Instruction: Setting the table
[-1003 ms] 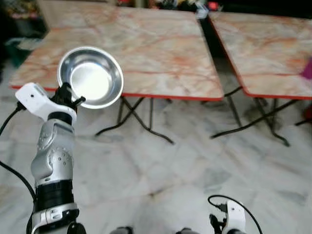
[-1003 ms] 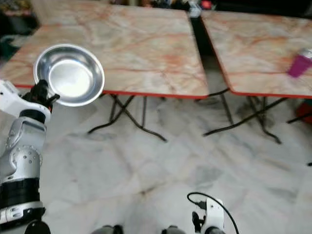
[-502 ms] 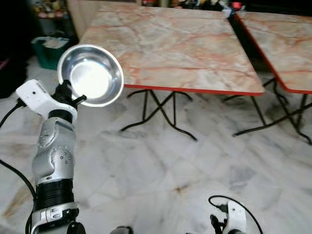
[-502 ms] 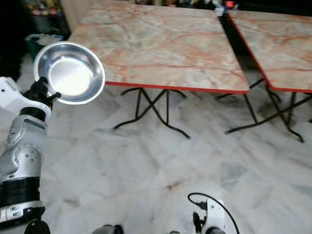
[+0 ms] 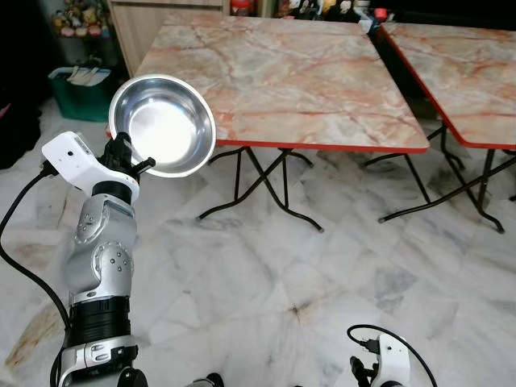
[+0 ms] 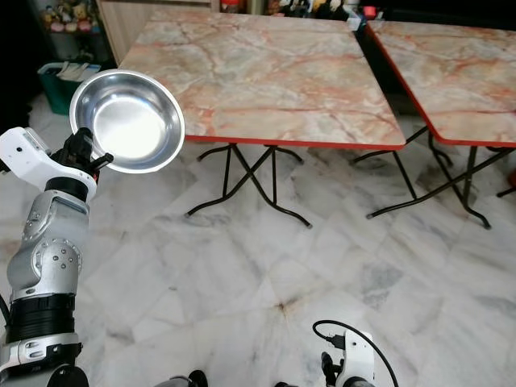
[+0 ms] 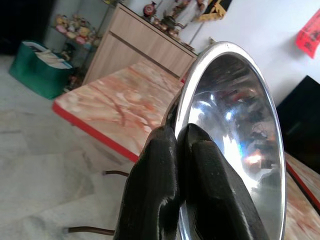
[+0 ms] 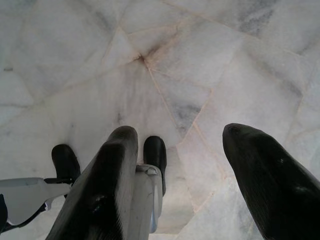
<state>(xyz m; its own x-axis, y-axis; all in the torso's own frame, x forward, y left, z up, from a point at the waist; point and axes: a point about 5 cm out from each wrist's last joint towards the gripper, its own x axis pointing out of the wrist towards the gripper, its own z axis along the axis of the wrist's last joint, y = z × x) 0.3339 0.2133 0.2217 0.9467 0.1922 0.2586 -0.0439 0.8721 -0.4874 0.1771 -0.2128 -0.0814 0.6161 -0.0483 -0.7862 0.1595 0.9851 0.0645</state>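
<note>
1. You are standing on a pale marble floor [image 5: 266, 266]. There is a wide stretch of floor between you and the tables.
2. The nearest table [image 5: 282, 72] has a pink marble top with a red edge. Its near edge runs across in front of you, and its black folding legs [image 5: 258, 189] cross under it.
3. A second table [image 5: 468, 81] of the same kind stands to your right of the first. A dark narrow gap runs between the two tops.
4. Your left gripper [image 5: 129, 157] is held up high, in front of the near left corner of the first table.
5. Its two black fingers [image 7: 165, 195] are pressed tight on the rim of the steel bowl [image 5: 163, 125], one on each side of the rim.
6. The bowl is in the air, not on a table. It is tipped up so its shiny inside faces you.
7. Your right gripper [image 8: 175, 170] hangs low by your side and points down at the floor. Its fingers are spread wide apart and hold nothing.
8. A green bin [image 5: 81, 89] sits on the floor to the left of the first table, by a wooden cabinet [image 5: 161, 20].
9. Small things stand beyond the far edge of the tables, too small to tell what they are.
</note>
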